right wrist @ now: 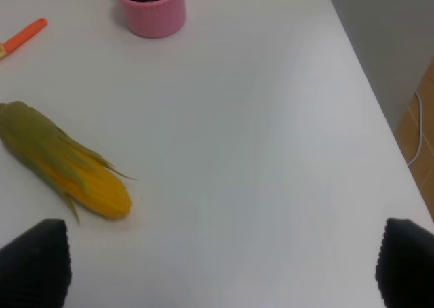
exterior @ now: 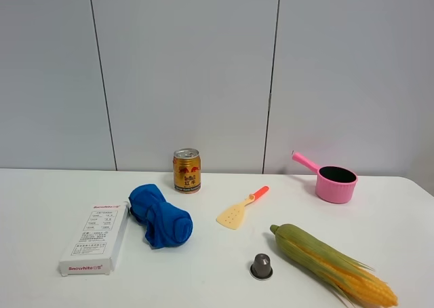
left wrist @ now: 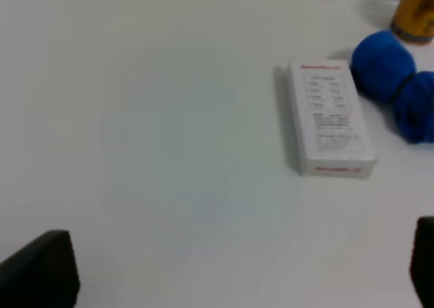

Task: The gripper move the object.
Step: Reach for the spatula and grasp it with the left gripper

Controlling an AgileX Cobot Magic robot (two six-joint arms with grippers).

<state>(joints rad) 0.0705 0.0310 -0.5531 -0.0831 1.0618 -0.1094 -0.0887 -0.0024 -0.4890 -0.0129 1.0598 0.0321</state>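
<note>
The toy spatula lies flat on the white table near the middle, its pale yellow perforated blade toward the front left and its orange-red handle toward the back right. Only the handle tip shows in the right wrist view. Neither arm shows in the exterior high view. My left gripper is open and empty over bare table, left of the white box. My right gripper is open and empty over bare table, right of the corn and far from the spatula.
A gold can stands at the back. A blue cloth and a white box lie on the left. A pink saucepan, a corn cob and a small grey capsule are on the right. The table's right edge is near my right gripper.
</note>
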